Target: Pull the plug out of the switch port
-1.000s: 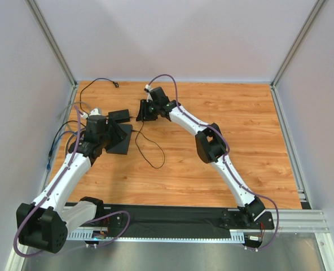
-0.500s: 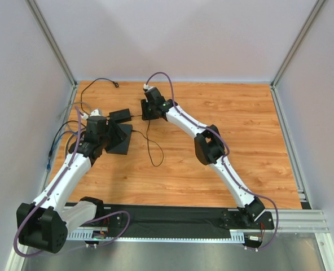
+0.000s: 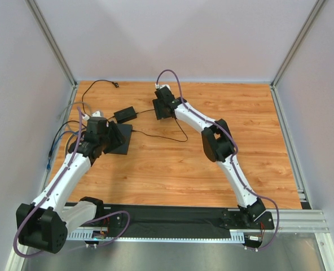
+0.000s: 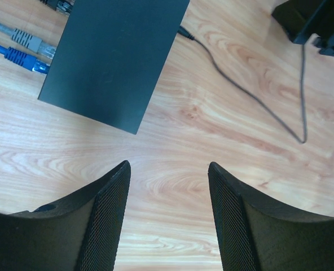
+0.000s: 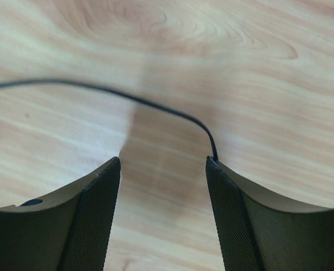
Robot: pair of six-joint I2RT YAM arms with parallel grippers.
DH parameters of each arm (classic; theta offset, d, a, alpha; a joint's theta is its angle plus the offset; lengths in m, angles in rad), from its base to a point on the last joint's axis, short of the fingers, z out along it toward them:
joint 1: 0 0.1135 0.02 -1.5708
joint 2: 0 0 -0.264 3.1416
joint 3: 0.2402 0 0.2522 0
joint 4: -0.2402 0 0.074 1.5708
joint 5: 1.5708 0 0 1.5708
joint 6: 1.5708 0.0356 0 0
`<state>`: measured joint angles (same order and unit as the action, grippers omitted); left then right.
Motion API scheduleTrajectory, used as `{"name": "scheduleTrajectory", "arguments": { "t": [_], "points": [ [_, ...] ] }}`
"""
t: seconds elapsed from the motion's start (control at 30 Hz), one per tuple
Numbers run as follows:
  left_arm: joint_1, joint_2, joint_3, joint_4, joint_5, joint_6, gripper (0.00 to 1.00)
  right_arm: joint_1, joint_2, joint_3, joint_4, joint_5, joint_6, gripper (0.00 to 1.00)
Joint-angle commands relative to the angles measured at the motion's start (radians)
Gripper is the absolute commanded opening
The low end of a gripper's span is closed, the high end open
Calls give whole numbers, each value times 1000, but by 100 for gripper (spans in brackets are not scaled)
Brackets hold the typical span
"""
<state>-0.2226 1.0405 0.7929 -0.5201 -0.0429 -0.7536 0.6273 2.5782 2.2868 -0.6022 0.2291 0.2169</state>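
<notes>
Top external: wooden table (image 3: 212, 164). Left gripper (image 4: 168, 166): jaws apart, empty, poised just short of the flat black switch box (image 4: 113, 56). Right gripper (image 5: 163, 161): jaws apart, well clear of the box, with the thin black cable (image 5: 155, 107) crossing unclamped at its fingertips. Plug (image 4: 185, 33): against the box's narrow right edge.

Little black adapter brick (image 3: 124, 114) sits on the wood tabletop (image 3: 240, 124), with a blue cable (image 4: 20, 56) and a grey cable (image 4: 21, 35) off to its left.

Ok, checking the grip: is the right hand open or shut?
Open: the right hand has its fingers wide apart, bare table showing between.
</notes>
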Motion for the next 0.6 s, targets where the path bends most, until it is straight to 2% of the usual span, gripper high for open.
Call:
{"name": "scheduleTrajectory", "arguments": {
  "t": [0.0, 0.2, 0.27, 0.37, 0.53, 0.57],
  "points": [
    [3, 44, 78, -40, 9, 88, 65, 25, -148, -76, 108, -53, -37, 65],
    [3, 208, 219, -176, 23, 191, 65, 28, -311, -243, 176, -192, -4, 67],
    [3, 216, 235, -198, 17, 195, 65, 29, -380, -349, 237, -212, 4, 68],
    [3, 228, 246, -207, 6, 214, 66, 31, -450, -487, 345, -351, 21, 69],
    [3, 256, 250, -199, -28, 252, 66, 31, -418, -503, 377, -532, 33, 70],
    [3, 260, 250, -199, -40, 254, 66, 31, -386, -494, 392, -612, 35, 70]
  ]
}}
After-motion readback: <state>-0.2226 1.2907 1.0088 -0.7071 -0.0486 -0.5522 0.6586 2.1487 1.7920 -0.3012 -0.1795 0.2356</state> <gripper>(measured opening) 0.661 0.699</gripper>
